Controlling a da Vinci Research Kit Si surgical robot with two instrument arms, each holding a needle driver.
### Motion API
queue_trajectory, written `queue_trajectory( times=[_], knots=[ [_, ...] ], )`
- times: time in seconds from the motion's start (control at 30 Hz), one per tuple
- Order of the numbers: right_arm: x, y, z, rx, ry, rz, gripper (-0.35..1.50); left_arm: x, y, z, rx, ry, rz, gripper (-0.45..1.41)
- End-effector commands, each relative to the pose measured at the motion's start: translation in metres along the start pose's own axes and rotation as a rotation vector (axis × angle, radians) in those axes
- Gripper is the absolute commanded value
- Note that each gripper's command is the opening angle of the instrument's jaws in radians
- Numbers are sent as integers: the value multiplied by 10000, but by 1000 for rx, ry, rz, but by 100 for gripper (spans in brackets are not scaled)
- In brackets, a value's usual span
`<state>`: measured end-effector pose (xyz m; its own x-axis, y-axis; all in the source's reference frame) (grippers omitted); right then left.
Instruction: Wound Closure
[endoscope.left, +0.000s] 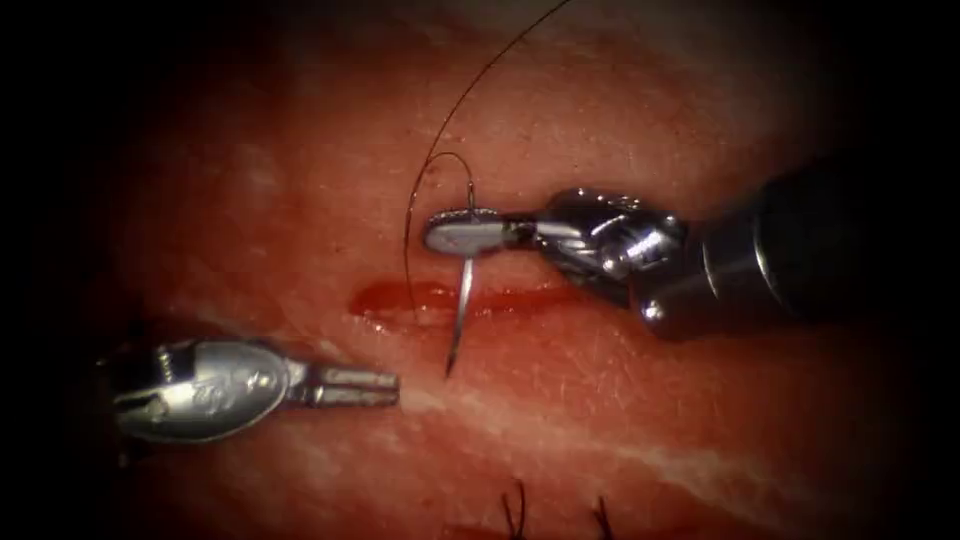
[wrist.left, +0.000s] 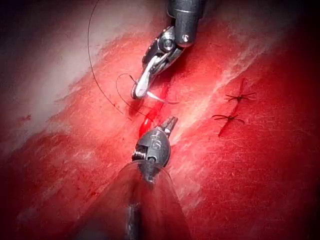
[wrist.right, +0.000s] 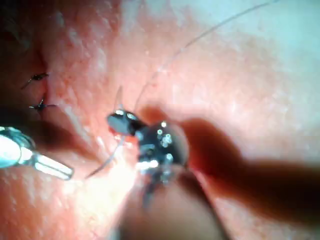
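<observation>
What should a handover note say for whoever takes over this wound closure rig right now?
Right claw: shut on the needle, gripped near its thread end; the point hangs free over the cut, not in the tissue.
Left claw: holds nothing, lying left of the needle, below the cut.
Thread trails up from the needle.
Done: two knotted stitches elsewhere on the tissue.
Left: this cut is unstitched.

The red, moist pork tissue carries a short horizontal cut filled with red fluid; dark knotted stitches sit nearby.
</observation>
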<state>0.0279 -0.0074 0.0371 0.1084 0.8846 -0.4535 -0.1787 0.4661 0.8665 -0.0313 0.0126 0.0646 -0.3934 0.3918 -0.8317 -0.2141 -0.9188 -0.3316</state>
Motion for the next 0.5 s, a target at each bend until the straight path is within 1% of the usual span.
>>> queue_trajectory(
  times=[0.03,0.1,0.17,0.23,0.3,0.37,0.4,0.5],
  knots=[
    [-15,-5,3,19,-8,-71,-35,-10,-5,14,-18,-18,-32,-45],
    [-15,-9,3,38,-8,-166,-35,-19,-18,27,-33,-68,-61,-45],
    [-15,-9,3,38,-8,-213,-35,-28,-24,39,-41,-108,-71,-45],
    [-15,-9,3,38,-8,-225,-35,-32,-25,43,-41,-118,-74,-45],
    [-15,-8,4,37,-10,-266,-35,-49,-25,56,-43,-157,-83,-45],
    [-15,-8,4,36,-9,-296,-35,-69,-25,64,-55,-179,-99,-45],
    [-15,-8,4,36,-9,-296,-35,-69,-25,64,-55,-179,-99,-45],
    [-15,-8,6,36,-9,-338,-35,-88,-36,74,-53,-186,-120,-45]
  ],
)
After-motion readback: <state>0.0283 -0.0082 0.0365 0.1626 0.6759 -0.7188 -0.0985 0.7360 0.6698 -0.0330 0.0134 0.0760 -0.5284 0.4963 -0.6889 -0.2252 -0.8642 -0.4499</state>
